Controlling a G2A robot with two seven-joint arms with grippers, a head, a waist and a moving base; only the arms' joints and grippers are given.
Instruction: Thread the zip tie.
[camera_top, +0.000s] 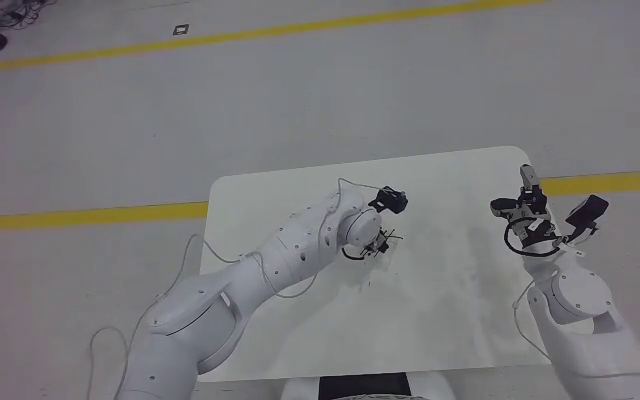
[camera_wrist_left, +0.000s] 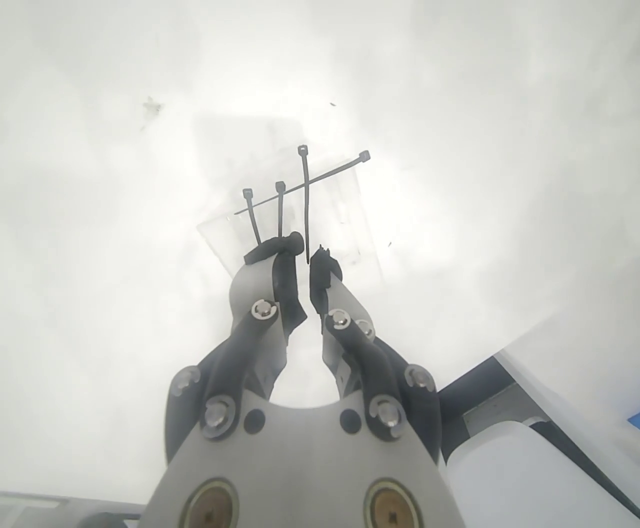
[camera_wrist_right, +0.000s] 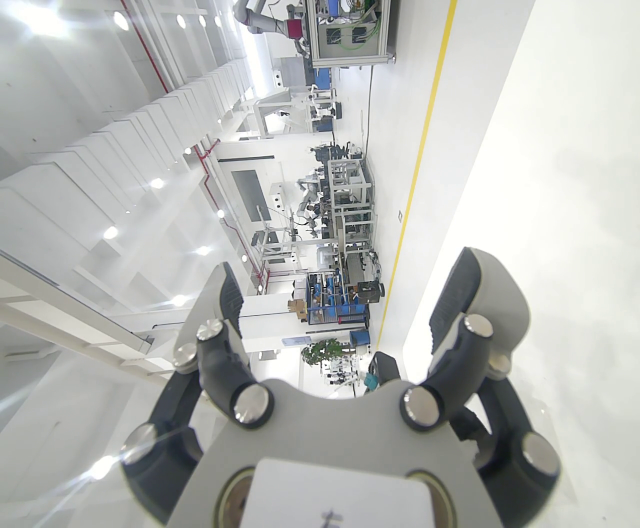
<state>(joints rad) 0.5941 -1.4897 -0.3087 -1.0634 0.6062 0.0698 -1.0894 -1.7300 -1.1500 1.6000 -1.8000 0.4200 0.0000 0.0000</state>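
Observation:
Several black zip ties (camera_wrist_left: 303, 190) lie on a clear plastic plate (camera_wrist_left: 345, 200) on the white table (camera_top: 450, 320); one tie lies slanted across the others. My left gripper (camera_wrist_left: 307, 250) is right above them, near the table's middle (camera_top: 383, 243). Its black-padded fingertips (camera_wrist_left: 287, 245) stand a narrow gap apart, open, with the tail end of the longest upright tie (camera_wrist_left: 305, 225) at that gap. My right gripper (camera_wrist_right: 345, 272) is open and holds nothing; it sits over the table's right edge (camera_top: 527, 180), facing away towards the room.
The table's front edge and a dark part of the frame below it (camera_wrist_left: 480, 395) lie close behind the left gripper. Yellow floor lines (camera_top: 100, 215) run past the table. Bare tabletop stretches between the two arms.

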